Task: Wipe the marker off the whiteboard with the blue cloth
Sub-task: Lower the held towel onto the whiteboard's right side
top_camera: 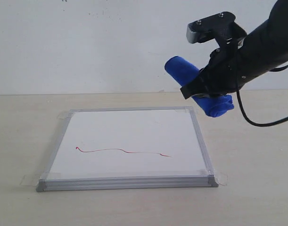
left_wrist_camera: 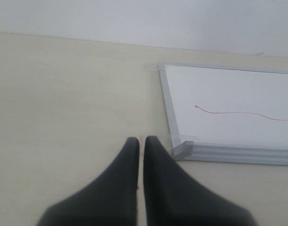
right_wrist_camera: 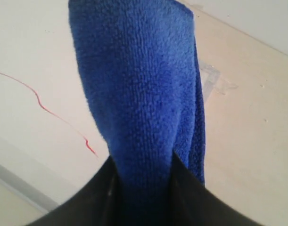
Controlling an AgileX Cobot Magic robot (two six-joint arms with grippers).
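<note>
The whiteboard [top_camera: 129, 141] lies flat on the table, silver-framed, with clear tape at its corners. A thin wavy red marker line [top_camera: 122, 151] runs across its near half. The line also shows in the left wrist view, marker [left_wrist_camera: 238, 113], and in the right wrist view, marker [right_wrist_camera: 45, 108]. My right gripper [top_camera: 206, 89] hangs in the air above the board's far right corner, shut on the rolled blue cloth [top_camera: 195, 84]. That cloth [right_wrist_camera: 139, 84] fills the right wrist view between the black fingers. My left gripper [left_wrist_camera: 141, 140] is shut and empty, held in the air well short of the whiteboard.
Pale wooden table [top_camera: 21, 141] spreads around the board, with a plain white wall behind. A black cable [top_camera: 247, 115] loops below the right arm.
</note>
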